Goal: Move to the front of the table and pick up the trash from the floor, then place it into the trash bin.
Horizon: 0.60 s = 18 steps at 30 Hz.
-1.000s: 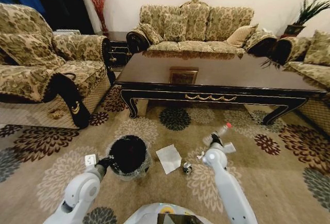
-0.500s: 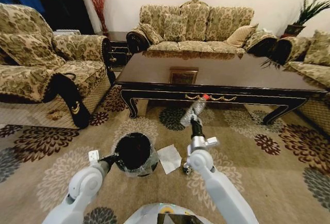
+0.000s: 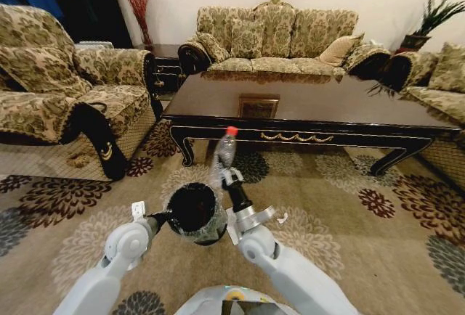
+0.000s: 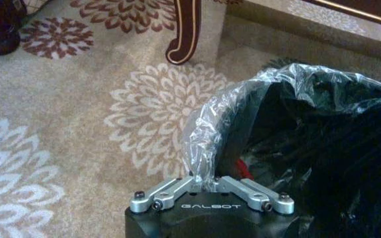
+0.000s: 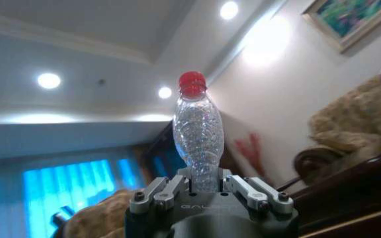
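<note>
Bottle raised beside the bin, both tools gripping.

The left tool (image 4: 204, 187) pinches the clear liner at the rim of the black trash bin (image 3: 192, 212), holding it up off the flowered carpet (image 3: 349, 206). Just right of the bin, the right tool (image 3: 231, 179) is clamped around the base of the clear plastic bottle (image 3: 225, 149), red cap up, in front of the dark wooden coffee table (image 3: 312, 104).
</note>
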Tool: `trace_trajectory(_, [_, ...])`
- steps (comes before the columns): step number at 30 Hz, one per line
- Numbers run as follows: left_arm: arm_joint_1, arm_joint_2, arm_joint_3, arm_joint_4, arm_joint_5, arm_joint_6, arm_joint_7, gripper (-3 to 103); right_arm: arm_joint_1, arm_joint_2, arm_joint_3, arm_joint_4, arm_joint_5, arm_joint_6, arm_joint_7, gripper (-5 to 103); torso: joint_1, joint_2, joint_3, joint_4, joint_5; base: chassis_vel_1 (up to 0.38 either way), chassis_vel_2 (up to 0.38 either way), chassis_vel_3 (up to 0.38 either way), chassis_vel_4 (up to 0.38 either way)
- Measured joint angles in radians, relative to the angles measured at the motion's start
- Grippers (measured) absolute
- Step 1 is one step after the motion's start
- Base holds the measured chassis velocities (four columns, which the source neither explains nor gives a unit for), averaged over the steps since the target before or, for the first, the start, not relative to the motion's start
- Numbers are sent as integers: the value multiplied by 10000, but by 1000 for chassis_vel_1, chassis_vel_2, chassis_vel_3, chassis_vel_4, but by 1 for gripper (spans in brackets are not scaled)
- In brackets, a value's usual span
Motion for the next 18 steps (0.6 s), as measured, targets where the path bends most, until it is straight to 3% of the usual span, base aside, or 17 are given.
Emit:
trace_trajectory(8, [-479,115,383,287,-350,0,-175,1,1051,598,-697,-602,235,41,-43,21,0,0,0,2,0,0,0,0,0])
trace_trajectory(18, [-690,375,461,111,-769,0,-326,1,1355,766,-974,-2399,-1037,772,-1519,21,0,0,0,1,1,0,0,0,0])
